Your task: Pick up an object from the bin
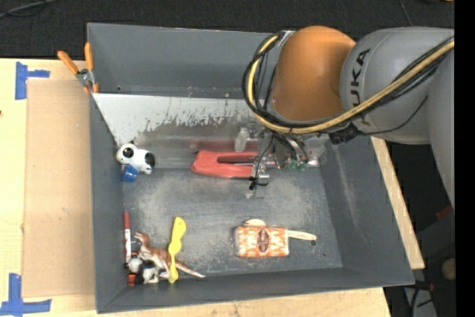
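We see the pincer [258, 178] at the right end of the red flat thing [219, 163]; nothing is lifted yet, and we cannot tell whether it is clenched

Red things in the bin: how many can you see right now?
2. A long red tool lies mid-bin, toward the back wall; a thin red pen lies along the left wall, above the lower-left heap. More may be hidden in that heap.
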You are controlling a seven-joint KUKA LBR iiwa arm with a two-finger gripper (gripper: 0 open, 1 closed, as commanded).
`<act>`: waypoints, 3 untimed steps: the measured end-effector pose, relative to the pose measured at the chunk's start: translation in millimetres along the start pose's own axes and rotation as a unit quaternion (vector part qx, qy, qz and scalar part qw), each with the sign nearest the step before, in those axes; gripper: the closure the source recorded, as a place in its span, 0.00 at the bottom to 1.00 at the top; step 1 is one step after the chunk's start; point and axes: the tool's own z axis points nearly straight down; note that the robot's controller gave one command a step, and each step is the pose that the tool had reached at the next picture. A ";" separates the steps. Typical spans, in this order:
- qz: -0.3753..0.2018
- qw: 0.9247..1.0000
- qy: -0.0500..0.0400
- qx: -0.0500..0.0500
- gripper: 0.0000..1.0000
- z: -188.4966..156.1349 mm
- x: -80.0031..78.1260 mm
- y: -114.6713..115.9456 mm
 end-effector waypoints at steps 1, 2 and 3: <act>0.070 0.998 0.000 -0.001 0.00 37.3 -3.5 -44.6; -0.032 0.999 0.000 0.000 0.00 72.9 0.2 -54.5; 0.070 0.998 -0.001 0.000 0.00 79.6 -1.9 -42.6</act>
